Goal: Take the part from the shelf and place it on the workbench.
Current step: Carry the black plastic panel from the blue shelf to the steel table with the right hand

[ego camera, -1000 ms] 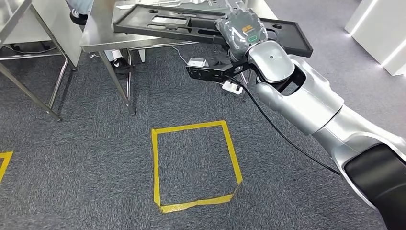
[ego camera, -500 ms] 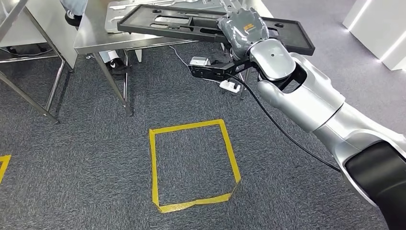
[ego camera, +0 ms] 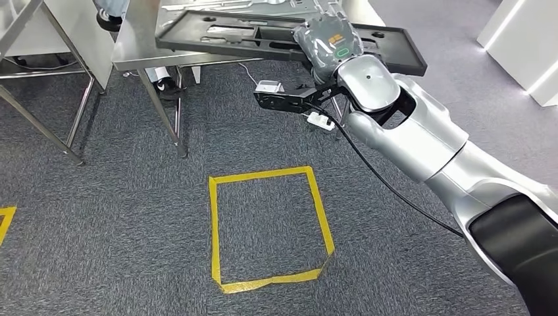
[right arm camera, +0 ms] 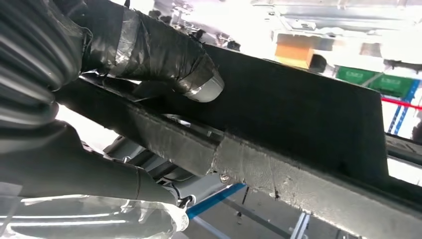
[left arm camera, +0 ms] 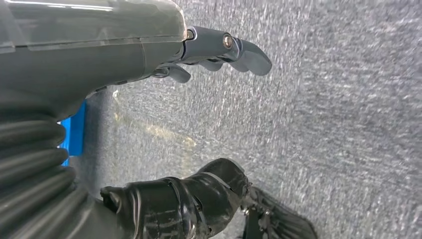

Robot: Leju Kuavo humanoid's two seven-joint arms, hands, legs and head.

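Grey carpet [ego camera: 118,217] with yellow tape square [ego camera: 268,227], steel-legged table [ego camera: 141,56] behind.

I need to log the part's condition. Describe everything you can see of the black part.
The black part is a long, flat, matte frame with cut-out openings and small holes. It is roughly level, over the metal workbench edge; whether it rests there is unclear. The right hand grips its near edge, thumb pressed on one face.
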